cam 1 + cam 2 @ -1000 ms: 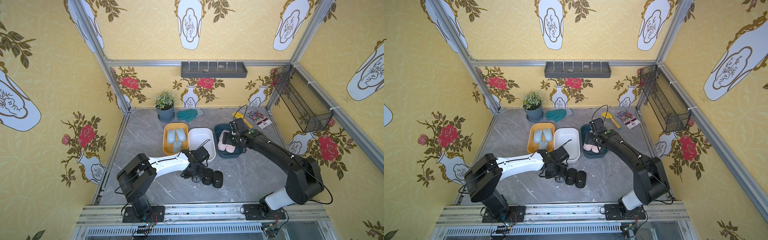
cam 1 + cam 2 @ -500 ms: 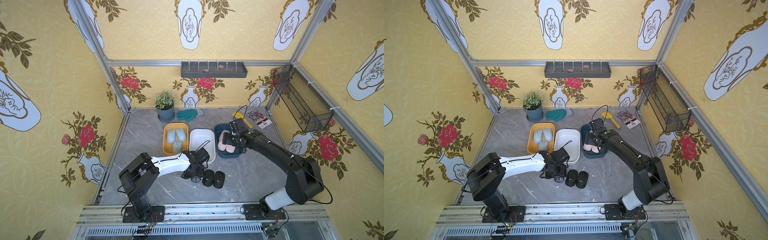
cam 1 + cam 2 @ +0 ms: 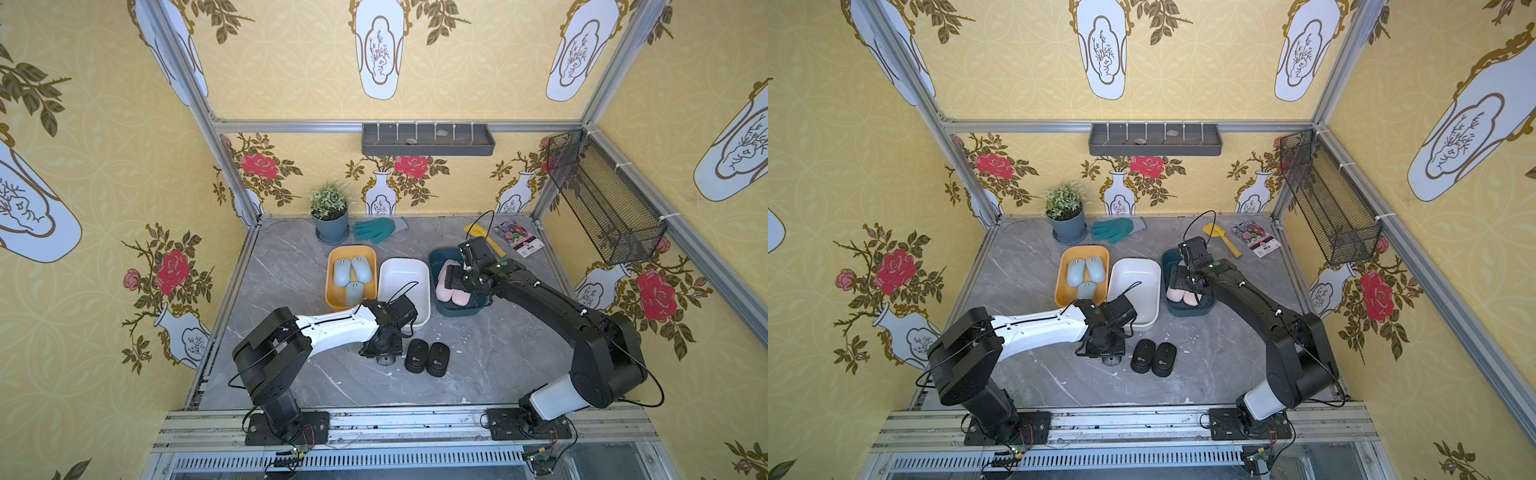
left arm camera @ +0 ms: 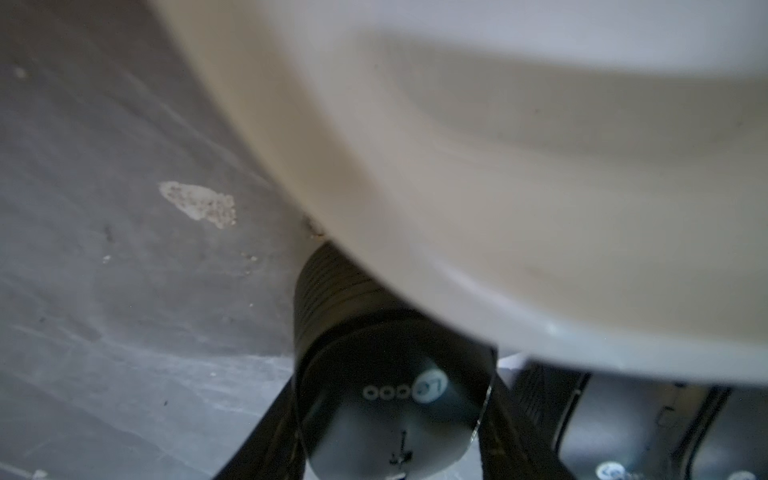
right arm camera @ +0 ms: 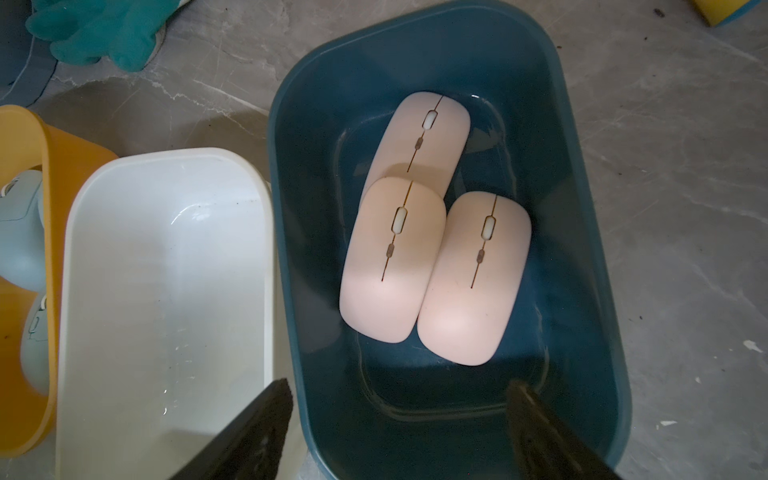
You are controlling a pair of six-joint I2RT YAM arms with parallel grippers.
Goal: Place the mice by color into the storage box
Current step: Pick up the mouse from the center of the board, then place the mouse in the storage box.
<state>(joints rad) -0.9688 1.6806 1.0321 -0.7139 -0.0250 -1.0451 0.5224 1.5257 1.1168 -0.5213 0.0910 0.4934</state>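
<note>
Left jaws clenched on black mouse (image 4: 386, 415), white logo showing; right jaws spread, empty.

Lab booth: aluminium frame (image 3: 291, 126), wallpaper panels (image 3: 291, 62)

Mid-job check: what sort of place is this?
Likely a staged robot test booth: wallpapered panels on an aluminium frame, both arms bolted to a front rail, and garden props such as the potted plant and green glove.

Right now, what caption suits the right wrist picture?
Three pink mice lie in the blue bin beside the white bin, the open right gripper hovering above.
</note>
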